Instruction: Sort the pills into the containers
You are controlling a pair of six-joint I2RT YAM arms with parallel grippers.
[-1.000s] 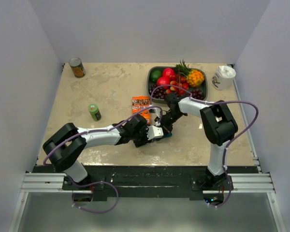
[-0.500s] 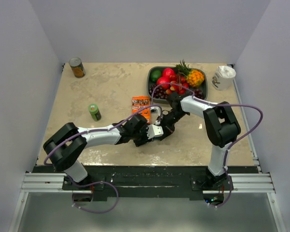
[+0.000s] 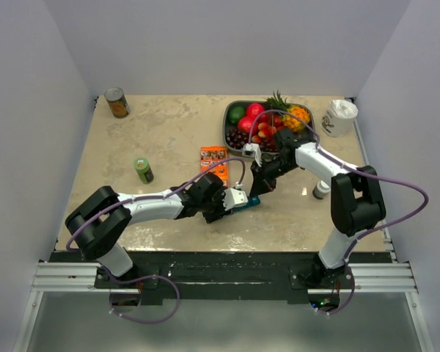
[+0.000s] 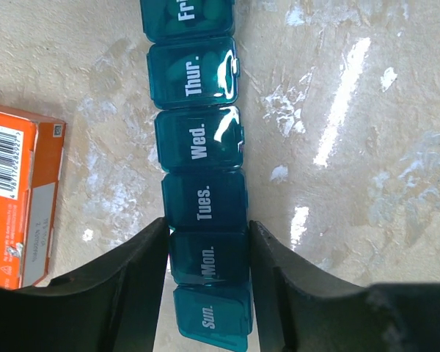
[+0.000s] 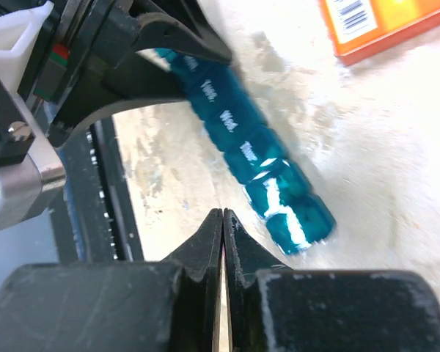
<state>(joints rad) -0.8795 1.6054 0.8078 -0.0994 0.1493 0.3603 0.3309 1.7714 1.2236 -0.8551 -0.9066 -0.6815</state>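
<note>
The teal-blue pill organiser (image 4: 202, 139) lies on the table with its day-labelled lids closed. My left gripper (image 4: 207, 238) is shut on it across the Mon. compartment, one finger on each long side. From above, the organiser (image 3: 248, 205) sticks out of the left gripper (image 3: 235, 199) towards the right. My right gripper (image 5: 223, 214) is shut, its fingertips pressed together, and it hovers just off the organiser's (image 5: 242, 147) far end; in the top view it (image 3: 258, 185) sits right behind the strip. No loose pills are in view; only pale shapes show through the Fri. and Thur. lids.
An orange box (image 3: 214, 158) lies just behind the left gripper. A green bottle (image 3: 143, 170) stands to the left, and a white bottle with a grey cap (image 3: 321, 191) to the right. A fruit tray (image 3: 226, 128), a can (image 3: 117, 102) and a white cup (image 3: 340, 116) stand at the back.
The right arm swung its elbow out to the right, uncovering the white bottle, and its gripper drew back slightly from the organiser. The left gripper kept its hold.
</note>
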